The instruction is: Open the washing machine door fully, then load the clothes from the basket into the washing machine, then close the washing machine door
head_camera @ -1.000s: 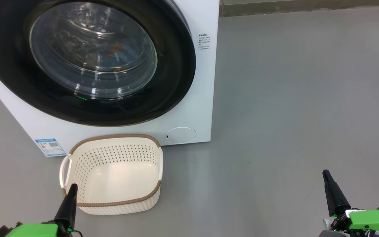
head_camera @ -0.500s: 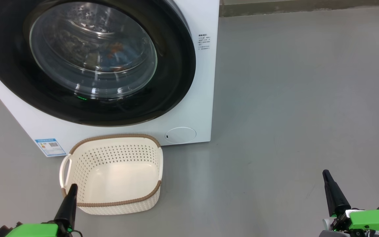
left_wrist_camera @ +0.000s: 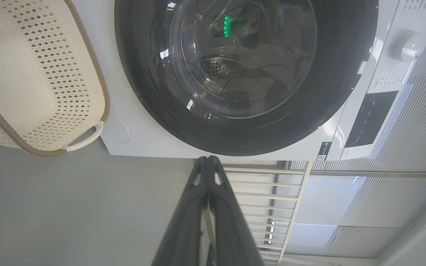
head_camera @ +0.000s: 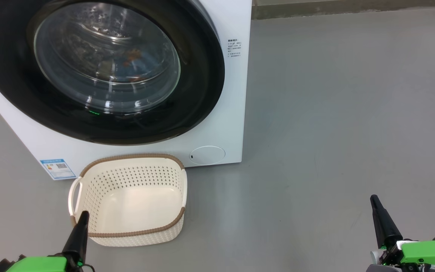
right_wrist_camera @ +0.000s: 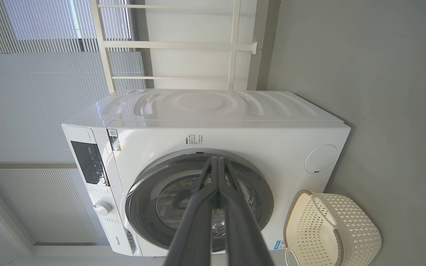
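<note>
The door (head_camera: 202, 75) is shut with clothes (head_camera: 132, 62) seen through it, the basket (head_camera: 127, 156) by the washer (head_camera: 232, 113) on the floor (head_camera: 334, 113), left gripper (head_camera: 84, 214) and right gripper (head_camera: 373, 197) clenched, holding nothing.

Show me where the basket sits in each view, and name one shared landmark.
Head view: the basket lower left of centre, on the floor below the washing machine door.
Left wrist view: the basket at the upper left.
Right wrist view: the basket at the lower right.
Shared landmark: the round white flap, near the basket in all three.
</note>
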You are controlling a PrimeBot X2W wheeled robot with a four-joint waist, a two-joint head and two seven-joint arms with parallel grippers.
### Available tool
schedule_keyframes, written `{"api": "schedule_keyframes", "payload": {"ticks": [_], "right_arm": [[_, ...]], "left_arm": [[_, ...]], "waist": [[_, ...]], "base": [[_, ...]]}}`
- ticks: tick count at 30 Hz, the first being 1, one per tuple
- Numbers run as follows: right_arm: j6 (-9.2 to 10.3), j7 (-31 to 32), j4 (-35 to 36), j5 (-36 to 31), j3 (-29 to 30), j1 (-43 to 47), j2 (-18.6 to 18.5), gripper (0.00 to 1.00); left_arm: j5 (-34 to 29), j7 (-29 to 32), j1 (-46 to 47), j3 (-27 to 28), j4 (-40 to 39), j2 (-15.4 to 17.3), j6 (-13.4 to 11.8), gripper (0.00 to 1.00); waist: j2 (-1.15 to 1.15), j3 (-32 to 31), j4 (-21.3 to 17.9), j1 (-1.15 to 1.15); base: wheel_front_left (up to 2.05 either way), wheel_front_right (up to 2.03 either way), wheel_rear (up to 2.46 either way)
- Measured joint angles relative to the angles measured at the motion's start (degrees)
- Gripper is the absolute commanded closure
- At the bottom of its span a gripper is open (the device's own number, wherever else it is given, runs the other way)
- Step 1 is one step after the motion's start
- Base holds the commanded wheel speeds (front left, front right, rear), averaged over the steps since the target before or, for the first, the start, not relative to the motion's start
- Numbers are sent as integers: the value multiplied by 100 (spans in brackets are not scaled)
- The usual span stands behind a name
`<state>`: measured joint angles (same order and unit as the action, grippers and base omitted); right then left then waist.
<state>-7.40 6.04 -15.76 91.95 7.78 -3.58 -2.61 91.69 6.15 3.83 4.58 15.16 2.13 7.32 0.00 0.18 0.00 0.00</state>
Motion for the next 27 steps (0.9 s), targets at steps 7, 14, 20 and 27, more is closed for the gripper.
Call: {"api": "schedule_keyframes", "payload": {"ticks": [7,14,20,27], "right_arm": [[0,0,0,0,0,0,0,100],[0,0,0,0,0,0,0,100],[0,0,0,0,0,0,0,100],[0,0,0,0,0,0,0,100]], "left_arm": [[0,0,0,0,0,0,0,100],[0,0,0,0,0,0,0,100],[0,0,0,0,0,0,0,100],[0,0,0,0,0,0,0,100]], "waist": [[0,0,0,0],[0,0,0,0],[0,0,0,0],[0,0,0,0]], "base": [[0,0,0],[0,0,0],[0,0,0],[0,0,0]]}}
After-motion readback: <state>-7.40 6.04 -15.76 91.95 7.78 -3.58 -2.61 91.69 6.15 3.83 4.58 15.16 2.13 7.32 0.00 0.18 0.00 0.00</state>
